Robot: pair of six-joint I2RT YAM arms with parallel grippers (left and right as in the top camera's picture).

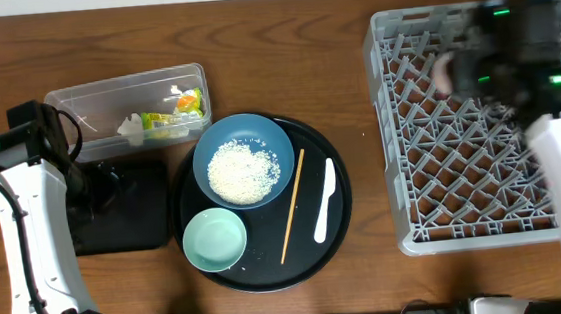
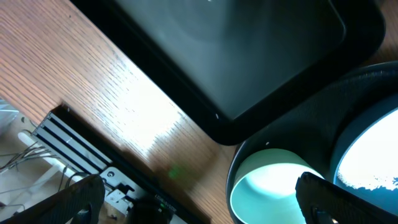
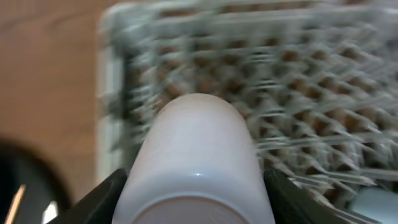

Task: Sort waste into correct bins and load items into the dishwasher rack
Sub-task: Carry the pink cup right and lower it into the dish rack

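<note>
Right wrist view records the right gripper (image 3: pixel 196 202) clamped on the pale-pink cup (image 3: pixel 196 149), one finger against each side of its wall, closed end pointing away from the camera. The dishwasher rack (image 3: pixel 298 93) lies beyond it, heavily blurred. Overhead view places the cup above the rack's far left portion. Whether it touches the pegs cannot be told.

Assessment: the step in hand is seating the cup. It should be lowered mouth-down into a gap between pegs. The grip should be released only once the rim rests squarely. A rim caught on a peg top would likely tip so light a cup.

Left wrist view shows the left gripper (image 2: pixel 205 199) empty, jaws wide apart, hovering by the shallow black tray (image 2: pixel 249 62) and the mint bowl (image 2: pixel 273 180). It is well apart from the rack and poses no interference.
</note>
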